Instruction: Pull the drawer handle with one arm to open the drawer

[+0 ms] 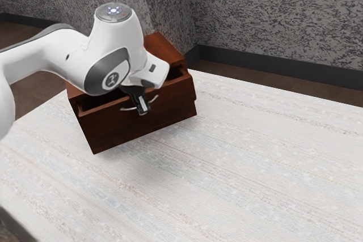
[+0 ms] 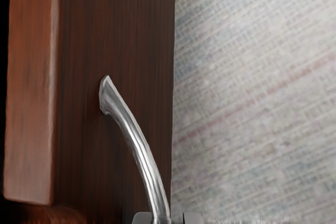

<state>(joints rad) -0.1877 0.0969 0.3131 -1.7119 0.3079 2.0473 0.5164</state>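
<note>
Black pincer is closed narrowly on the steel handle, gripping near mid-bar. Recommended: pull straight out, square to the drawer front, with a firm grip. The drawer appears slightly out of its wooden cabinet, on the table's far left.

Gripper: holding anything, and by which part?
The handle, pinched near the middle of its bar between the fingers of the gripper.
</note>
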